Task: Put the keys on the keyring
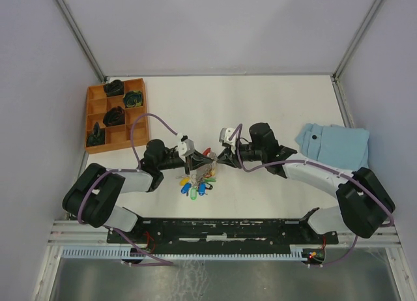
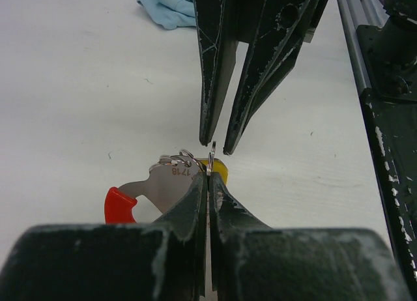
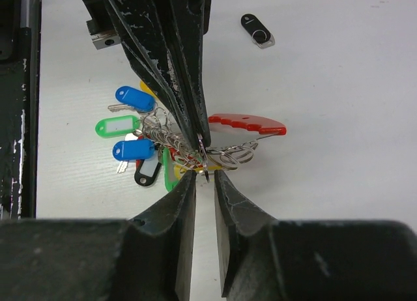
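The white table (image 1: 273, 112) is the biggest thing, closed by pale grey walls on three sides. Two arms work over it, and their two grippers meet tip to tip. Behind the right arm lies one light blue cloth (image 1: 335, 144). Far beyond the left arm sits one orange tray (image 1: 88, 118) holding four dark items in separate compartments. The left gripper (image 2: 208, 184) has its fingers pressed together on a thin wire ring of the keyring (image 3: 228, 154), which stands on edge between them. The right gripper (image 3: 204, 177) is slightly spread just in front of the same ring, and I see no contact. The keyring is held above the table by the left gripper. Its curved red strap (image 3: 247, 124) runs crosswise, out to the right of the right gripper's fingers. The keys (image 3: 120, 126) fan out to the left of those fingers, hanging down, tags pointing away from the ring. I count two blue tags, at least one green, one black and one partly hidden yellow. One small black piece (image 3: 256, 27) lies alone, well beyond the tips.
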### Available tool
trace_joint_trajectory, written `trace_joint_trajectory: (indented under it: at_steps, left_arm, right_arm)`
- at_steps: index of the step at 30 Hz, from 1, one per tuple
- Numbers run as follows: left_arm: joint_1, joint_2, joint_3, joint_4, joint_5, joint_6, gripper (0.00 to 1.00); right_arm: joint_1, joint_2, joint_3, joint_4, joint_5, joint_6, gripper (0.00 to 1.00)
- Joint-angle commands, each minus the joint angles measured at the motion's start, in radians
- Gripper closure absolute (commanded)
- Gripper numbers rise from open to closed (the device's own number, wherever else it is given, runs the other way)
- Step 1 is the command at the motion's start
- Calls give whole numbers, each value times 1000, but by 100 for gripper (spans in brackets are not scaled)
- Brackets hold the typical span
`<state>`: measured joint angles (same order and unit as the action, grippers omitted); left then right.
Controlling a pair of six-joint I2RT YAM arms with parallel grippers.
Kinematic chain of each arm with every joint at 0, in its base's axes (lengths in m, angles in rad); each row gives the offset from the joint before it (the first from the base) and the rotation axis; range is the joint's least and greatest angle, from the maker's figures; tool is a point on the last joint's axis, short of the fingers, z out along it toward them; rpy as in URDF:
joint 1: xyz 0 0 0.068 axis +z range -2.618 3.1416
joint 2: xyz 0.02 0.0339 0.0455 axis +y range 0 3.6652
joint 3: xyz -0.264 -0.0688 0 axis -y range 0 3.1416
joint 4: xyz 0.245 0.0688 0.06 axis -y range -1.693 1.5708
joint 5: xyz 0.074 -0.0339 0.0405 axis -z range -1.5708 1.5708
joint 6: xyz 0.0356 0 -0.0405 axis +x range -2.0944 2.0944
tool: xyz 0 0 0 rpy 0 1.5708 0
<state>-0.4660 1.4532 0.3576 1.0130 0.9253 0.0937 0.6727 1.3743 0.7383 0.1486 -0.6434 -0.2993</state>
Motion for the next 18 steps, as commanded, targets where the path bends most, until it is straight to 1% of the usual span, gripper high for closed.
trace_joint_trajectory:
  at_steps: [1, 7, 10, 11, 13, 18]
  left_arm:
    - [5, 2, 7, 79, 29, -35, 97]
    - [5, 0, 5, 78, 29, -35, 97]
    - [6, -2, 6, 79, 29, -35, 97]
    - [4, -1, 5, 77, 27, -35, 97]
    - [5, 1, 8, 74, 26, -36, 97]
    - [4, 3, 11, 61, 22, -31, 97]
  right_arm:
    - [-5, 9, 9, 62, -40, 6, 77]
    - [-4, 23, 18, 39, -53, -3, 83]
    - [-4, 30, 24, 28, -56, -7, 89]
    - [-4, 31, 24, 28, -56, -7, 93]
    - [-4, 32, 28, 23, -59, -9, 98]
    - [-3, 24, 42, 16, -64, -14, 99]
